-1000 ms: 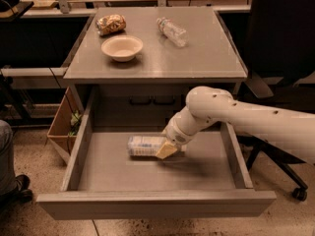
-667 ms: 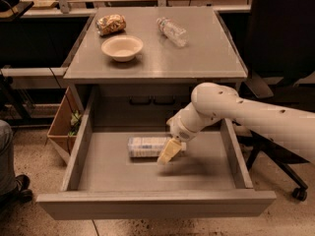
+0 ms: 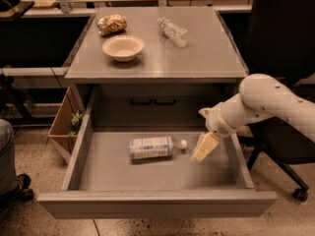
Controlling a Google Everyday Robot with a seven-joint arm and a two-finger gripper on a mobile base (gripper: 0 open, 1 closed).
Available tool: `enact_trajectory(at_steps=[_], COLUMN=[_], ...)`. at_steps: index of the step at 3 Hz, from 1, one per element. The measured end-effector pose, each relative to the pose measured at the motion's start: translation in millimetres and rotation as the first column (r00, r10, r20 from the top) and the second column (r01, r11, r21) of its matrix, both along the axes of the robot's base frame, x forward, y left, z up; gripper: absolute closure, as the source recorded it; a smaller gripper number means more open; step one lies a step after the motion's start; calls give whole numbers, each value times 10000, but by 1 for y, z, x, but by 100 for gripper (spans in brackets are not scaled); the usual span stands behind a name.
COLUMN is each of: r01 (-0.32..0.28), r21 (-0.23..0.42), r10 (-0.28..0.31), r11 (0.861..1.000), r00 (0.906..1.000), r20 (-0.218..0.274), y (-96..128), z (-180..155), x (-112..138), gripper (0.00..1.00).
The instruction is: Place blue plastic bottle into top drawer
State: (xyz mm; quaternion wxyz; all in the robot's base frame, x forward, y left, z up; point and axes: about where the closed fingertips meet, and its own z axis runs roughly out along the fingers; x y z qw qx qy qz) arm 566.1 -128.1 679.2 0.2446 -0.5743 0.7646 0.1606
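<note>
The blue plastic bottle (image 3: 151, 147) lies on its side on the flat grey bottom of the open top drawer (image 3: 147, 175), cap pointing right. My gripper (image 3: 203, 149), with pale yellow fingers, hangs inside the drawer just right of the bottle's cap, a small gap apart from it. It holds nothing and looks open. My white arm reaches in from the right over the drawer's side wall.
On the cabinet top (image 3: 211, 58) stand a white bowl (image 3: 123, 47), a snack bag (image 3: 112, 23) and a thinner clear bottle (image 3: 173, 31). A wooden box (image 3: 63, 124) hangs left of the drawer. An office chair (image 3: 288, 176) stands at the right. A person's leg and shoe (image 3: 12, 181) are at far left.
My gripper has let go of the bottle and moved right and slightly up, away from it. The bottle stays lying in the drawer.
</note>
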Motion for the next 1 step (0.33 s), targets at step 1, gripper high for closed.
enact_trajectory(at_steps=[1], r01=[592], r21=[384], r10=[-598], r11=[9975], r00=[9981], r20=[139], y=[-52], z=[40], x=[-20], gripper=[0])
